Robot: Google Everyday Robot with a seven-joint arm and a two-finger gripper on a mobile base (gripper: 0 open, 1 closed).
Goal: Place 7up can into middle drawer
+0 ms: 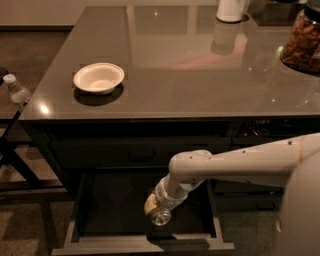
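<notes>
The middle drawer [115,212] is pulled open below the counter, showing a dark flat-bottomed inside and a lighter grey front edge. My gripper [157,210] hangs inside the drawer, toward its right front, at the end of the white arm reaching in from the right. It is shut on the 7up can [161,218], a small silvery can whose shiny round end points down and toward the camera. The can sits just above the drawer floor, close behind the front panel.
A cream bowl [99,77] sits on the grey counter [200,85] at the left. A white container [231,10] and a jar of nuts [302,42] stand at the back right. A plastic bottle [17,92] is off the left edge. A closed drawer front with a bar handle [142,154] lies above the open drawer.
</notes>
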